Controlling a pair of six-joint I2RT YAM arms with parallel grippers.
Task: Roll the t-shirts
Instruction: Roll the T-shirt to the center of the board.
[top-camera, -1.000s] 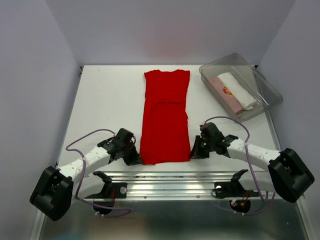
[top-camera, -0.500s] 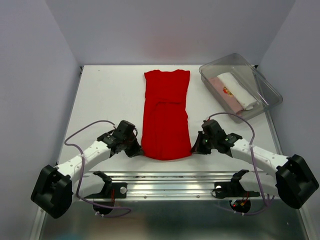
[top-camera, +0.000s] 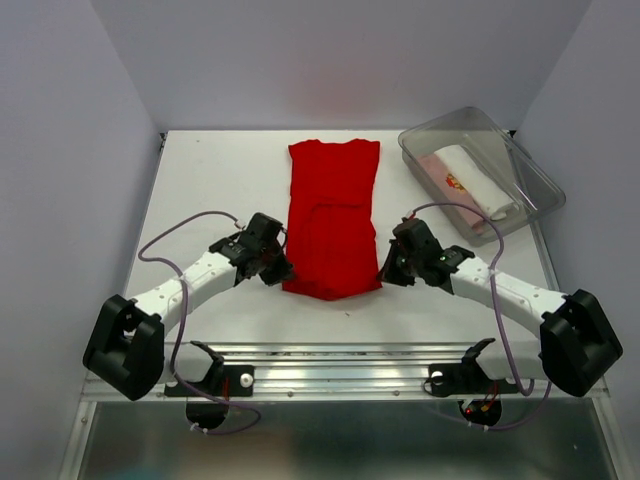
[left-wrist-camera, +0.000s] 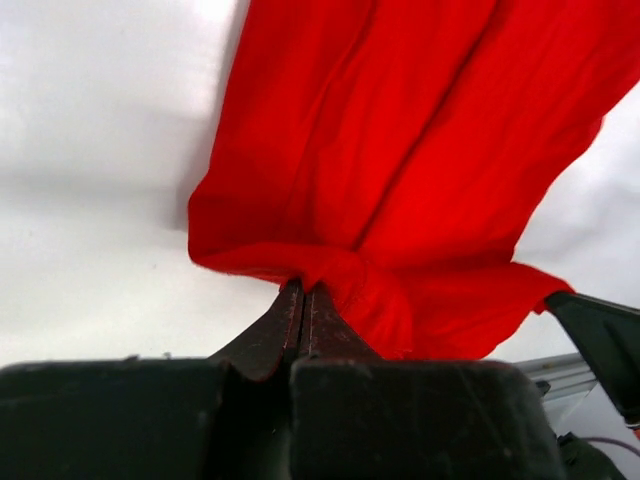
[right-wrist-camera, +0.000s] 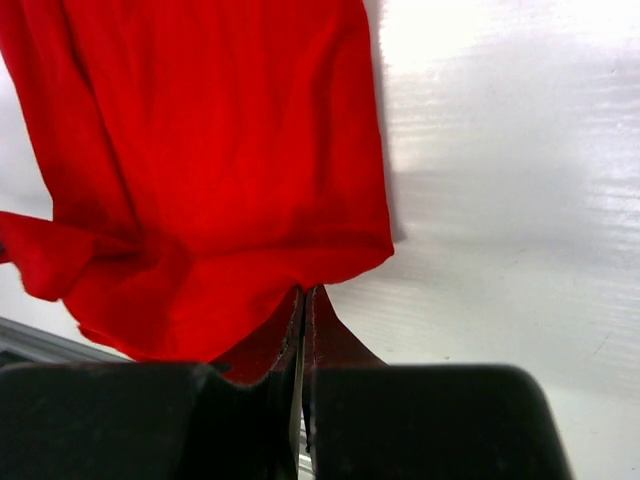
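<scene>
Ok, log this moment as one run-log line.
left end effector: shut on red t-shirt near edge | right end effector: shut on same edge | edge: lifted off table | bin: white roll, pink roll inside

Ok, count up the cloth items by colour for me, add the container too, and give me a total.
red t-shirt: 1
white roll: 1
pale pink roll: 1
clear bin: 1
Total: 4

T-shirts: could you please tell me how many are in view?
3: the red t-shirt lies mid-table; a white roll and a pale pink roll sit in the clear bin, far right. More may be hidden.
</scene>
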